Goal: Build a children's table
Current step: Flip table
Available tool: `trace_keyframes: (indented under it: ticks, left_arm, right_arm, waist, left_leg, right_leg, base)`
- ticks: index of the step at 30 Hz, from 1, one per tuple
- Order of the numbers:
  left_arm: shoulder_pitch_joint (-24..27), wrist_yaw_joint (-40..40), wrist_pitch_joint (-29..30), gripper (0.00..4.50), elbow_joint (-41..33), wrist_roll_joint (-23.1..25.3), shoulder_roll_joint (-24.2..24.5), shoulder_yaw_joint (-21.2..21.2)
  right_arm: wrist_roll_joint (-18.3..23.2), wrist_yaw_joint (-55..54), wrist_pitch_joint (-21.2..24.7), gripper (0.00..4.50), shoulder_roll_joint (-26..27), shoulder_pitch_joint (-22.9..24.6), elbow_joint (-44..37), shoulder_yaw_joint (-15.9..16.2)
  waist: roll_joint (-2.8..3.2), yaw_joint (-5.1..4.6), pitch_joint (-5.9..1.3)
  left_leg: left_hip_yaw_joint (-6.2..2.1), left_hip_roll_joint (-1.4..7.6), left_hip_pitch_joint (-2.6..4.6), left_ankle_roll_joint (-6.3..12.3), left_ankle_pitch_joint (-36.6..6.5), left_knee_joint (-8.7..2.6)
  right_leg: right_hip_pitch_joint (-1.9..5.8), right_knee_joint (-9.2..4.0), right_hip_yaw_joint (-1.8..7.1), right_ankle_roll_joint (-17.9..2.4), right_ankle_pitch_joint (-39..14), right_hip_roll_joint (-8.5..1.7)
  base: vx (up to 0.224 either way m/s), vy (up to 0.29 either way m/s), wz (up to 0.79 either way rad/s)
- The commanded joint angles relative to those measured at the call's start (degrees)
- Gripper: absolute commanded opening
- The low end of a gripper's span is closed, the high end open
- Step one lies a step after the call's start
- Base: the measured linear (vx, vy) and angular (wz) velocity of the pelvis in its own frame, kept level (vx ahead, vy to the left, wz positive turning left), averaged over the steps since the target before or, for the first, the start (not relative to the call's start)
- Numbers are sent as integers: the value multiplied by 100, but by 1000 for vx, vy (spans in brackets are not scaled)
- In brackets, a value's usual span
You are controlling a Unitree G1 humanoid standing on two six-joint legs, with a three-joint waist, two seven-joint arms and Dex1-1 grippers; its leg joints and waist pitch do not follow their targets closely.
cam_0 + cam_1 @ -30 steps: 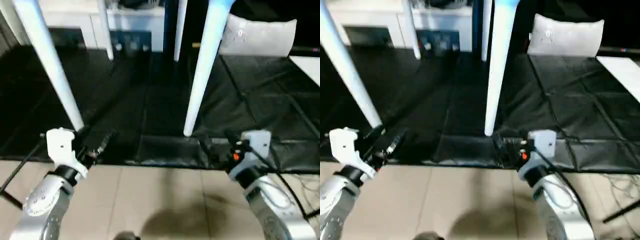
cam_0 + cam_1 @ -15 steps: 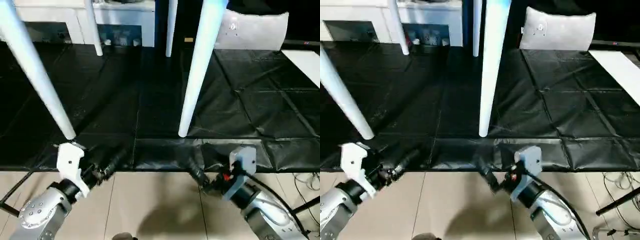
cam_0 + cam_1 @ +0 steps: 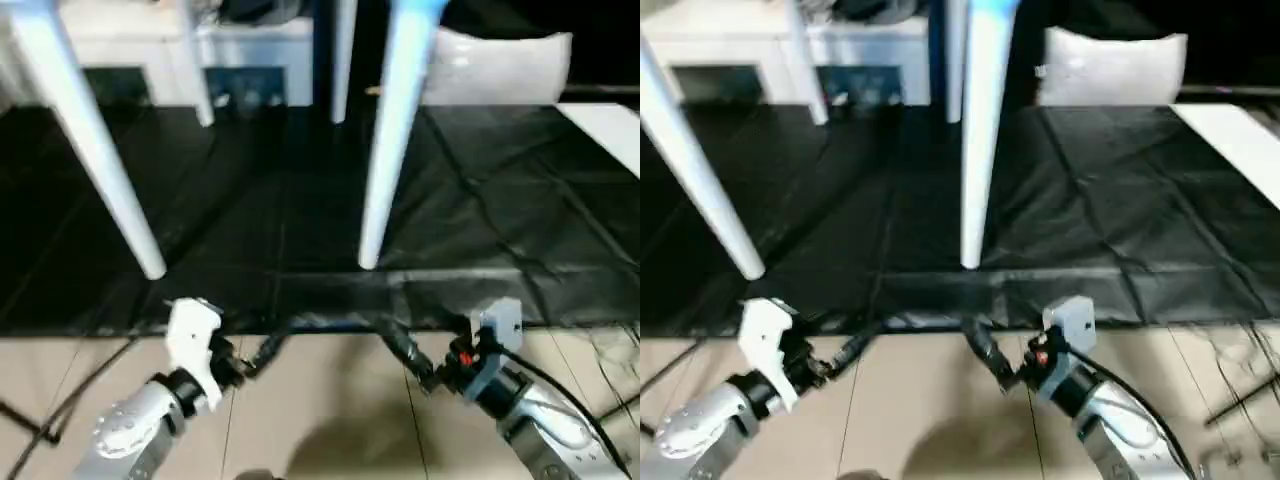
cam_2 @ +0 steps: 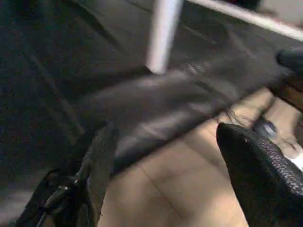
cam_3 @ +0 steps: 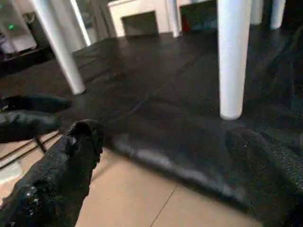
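On black cloth (image 3: 250, 200), tapered white legs (image 3: 385, 150)

The right hand (image 5: 156, 175) has its two black fingers (image 5: 57, 175) spread wide with nothing between them, poised over the tan floor (image 5: 137, 198) at the counter's (image 5: 156, 90) black-covered edge. One white table leg (image 5: 233, 56) stands on the cover at about one o'clock, another (image 5: 59, 47) at eleven. The other hand's dark fingertips (image 5: 28, 116) poke in at nine o'clock.
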Motion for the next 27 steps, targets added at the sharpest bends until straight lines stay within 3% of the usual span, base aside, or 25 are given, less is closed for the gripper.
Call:
trace_keyframes:
  ticks: [1,2,3,4,5,6,7,9,10,12,13,14,15,16,17,18,19,21,22,23,24,25,26,27]
  left_arm:
    - [111,63,143,389,104,144,132,-5]
    - [189,143,151,400,155,127,112,69]
    - [233,185,146,405,184,97,89,123]
    - [342,122,81,405,208,18,95,184]
    - [421,50,29,409,222,-49,116,238]
    - [560,-20,-55,419,215,8,206,265]
    - [620,-63,-72,444,213,8,252,299]
    - [753,-44,104,447,181,-62,314,430]
    - [940,51,310,449,194,-9,432,538]
    - [1021,82,338,449,231,34,480,571]
    - [1095,256,448,449,457,154,488,605]
    - [1080,276,429,449,630,190,492,605]
    - [1071,272,418,449,679,196,498,608]
    - [935,254,304,449,1056,145,415,646]
    - [787,281,245,449,1370,124,348,682]
    - [512,434,252,449,1896,322,360,639]
    - [428,477,252,449,2057,412,387,607]
    - [231,360,247,449,2461,510,422,472]
    - [63,343,289,449,2836,565,384,394]
    - [-90,356,300,449,3175,639,353,322]
    - [-283,410,193,449,3628,751,286,263]
    - [-519,563,16,449,4158,879,185,238]
    - [-802,811,-221,449,4762,962,15,307]
    - [-1031,977,-425,449,5244,1014,-110,371]
  right_arm:
    - [64,225,49,450,-104,-81,121,88]
    - [71,411,68,450,-170,-123,256,186]
    - [78,530,78,450,-207,-150,341,250]
    - [99,766,118,450,-269,-208,497,392]
    - [100,893,141,450,-293,-240,580,500]
    - [65,1118,158,450,-353,-334,790,620]
    - [44,1189,171,450,-366,-376,865,674]
    - [-47,1329,162,450,-402,-517,1099,760]
    - [-194,1467,137,450,-440,-672,1402,879]
    - [-259,1481,140,450,-438,-736,1548,922]
    - [-306,1512,207,450,-376,-858,1942,974]
    - [-327,1471,237,450,-317,-919,2145,997]
    - [-332,1455,247,450,-298,-937,2195,1007]
    - [-448,1336,184,450,-165,-1016,2596,1068]
    - [-568,1209,111,450,-53,-1074,2917,1118]
    - [-820,926,-18,450,99,-1161,3392,1213]
    - [-915,827,-69,450,138,-1189,3531,1251]
    - [-995,831,-224,450,251,-1221,3922,1320]
    - [-1050,727,-292,450,349,-1244,4212,1333]
    - [-1100,606,-352,450,434,-1272,4458,1329]
    - [-1158,421,-444,450,546,-1315,4773,1292]
    - [-1172,136,-438,450,673,-1366,5096,1190]
    - [-1252,-116,-562,450,776,-1453,5493,1147]
    - [-1331,-268,-707,450,856,-1556,5851,1105]
  waist:
    - [-232,1,-115]
    - [-278,-13,-112]
    - [-159,12,-186]
    - [-174,-27,-123]
    - [-313,3,-180]
    - [-385,-6,-99]
    - [-322,22,-143]
    - [-383,36,-131]
    - [-393,46,-87]
    - [-510,64,-56]
    - [-516,93,-28]
    - [-606,98,-1]
    - [-584,124,1]
    - [-623,172,-7]
    - [-606,192,-10]
    - [-535,217,-29]
    - [-591,208,-36]
    - [-561,244,-59]
    - [-574,248,-91]
    - [-472,259,-109]
    - [-555,232,-111]
    - [-529,232,-105]
    - [-451,193,-145]
    - [-453,169,-121]
  left_leg:
    - [-331,446,48,-309,-3505,-571]
    - [-320,440,14,-195,-3089,-518]
    - [-346,455,-46,-169,-2751,-525]
    - [-325,466,-67,-148,-2815,-581]
    - [-321,488,-52,-112,-2626,-552]
    - [-306,492,-53,-96,-2694,-573]
    - [-317,512,-22,-110,-2696,-558]
    - [-297,548,15,-209,-2823,-594]
    - [-304,560,38,-265,-2991,-629]
    - [-276,546,38,-251,-2966,-642]
    - [-266,565,41,-259,-2911,-660]
    - [-244,556,48,-233,-2830,-665]
    - [-250,540,41,-218,-2799,-663]
    - [-234,550,64,-196,-2624,-648]
    - [-231,552,39,-188,-2414,-662]
    - [-234,560,51,-231,-2372,-657]
    - [-203,546,87,-266,-2284,-654]
    - [-212,561,46,-229,-2165,-655]
    - [-220,571,-13,-131,-1786,-650]
    - [-208,569,2,-110,-1647,-629]
    - [-168,547,10,11,-1368,-604]
    - [-156,553,-9,71,-1313,-609]
    - [-140,554,9,90,-1219,-574]
    - [-128,532,-6,116,-1213,-574]
  right_leg:
    - [-48,-704,425,-275,-3569,-751]
    - [-29,-740,407,-276,-3855,-800]
    - [46,-660,427,-343,-3485,-810]
    - [-12,-683,390,-350,-3354,-707]
    - [0,-641,413,-434,-3126,-747]
    - [-49,-669,411,-468,-3229,-736]
    - [-51,-647,432,-551,-3115,-750]
    - [-85,-617,449,-662,-2698,-695]
    - [-117,-568,453,-766,-2424,-661]
    - [-125,-557,479,-781,-2324,-664]
    - [-141,-547,493,-810,-2111,-654]
    - [-159,-530,504,-830,-1948,-635]
    - [-149,-514,513,-824,-1995,-653]
    - [-149,-531,534,-811,-1950,-684]
    - [-130,-510,528,-871,-1707,-675]
    - [-140,-489,526,-907,-1523,-670]
    - [-171,-480,527,-950,-1228,-635]
    - [-105,-437,539,-1009,-1056,-674]
    - [-26,-381,534,-1086,-610,-680]
    - [-47,-359,541,-1138,-379,-676]
    - [-46,-351,540,-1238,-46,-655]
    - [-27,-352,542,-1312,-55,-681]
    - [-25,-337,545,-1399,121,-680]
    - [-34,-356,545,-1435,95,-675]
  base:
    - [0,0,0]
    - [0,0,0]
    - [0,0,0]
    - [0,0,0]
    - [0,0,0]
    - [0,0,0]
    - [0,0,0]
    - [0,0,0]
    - [0,0,0]
    - [0,0,0]
    - [0,0,0]
    - [0,0,0]
    - [0,0,0]
    - [0,0,0]
    - [0,0,0]
    - [0,0,0]
    - [0,0,0]
    - [0,0,0]
    - [70,-22,-5]
    - [70,-22,-5]
    - [54,-16,-4]
    - [0,0,0]
    - [0,0,0]
    - [0,0,0]
